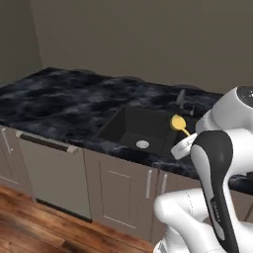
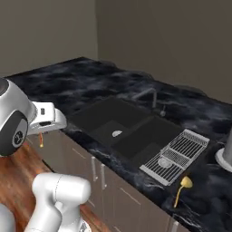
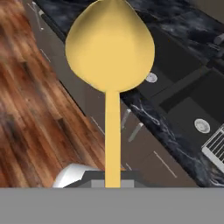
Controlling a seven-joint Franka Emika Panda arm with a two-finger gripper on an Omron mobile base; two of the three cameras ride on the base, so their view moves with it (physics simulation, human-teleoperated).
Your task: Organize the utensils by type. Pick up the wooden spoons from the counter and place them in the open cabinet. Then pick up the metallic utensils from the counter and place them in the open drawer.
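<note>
Yellow-headed utensil (image 3: 111, 57), clamped in the end effector (image 3: 112, 183), hangs beyond the counter (image 1: 59, 104) edge.

The yellow utensil (image 1: 178, 123) — its handle's lower end hidden behind the arm; fingertips seen in the hand view.

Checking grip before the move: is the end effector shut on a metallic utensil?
Yes: shut on the metallic utensil, handle in the end effector.

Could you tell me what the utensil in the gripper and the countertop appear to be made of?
Utensil: flat matte yellow with no glint; by task it counts as metallic, but the look leaves that open. Countertop: polished black stone, probably marble, judging by its grey-white veining and soft sheen.
</note>
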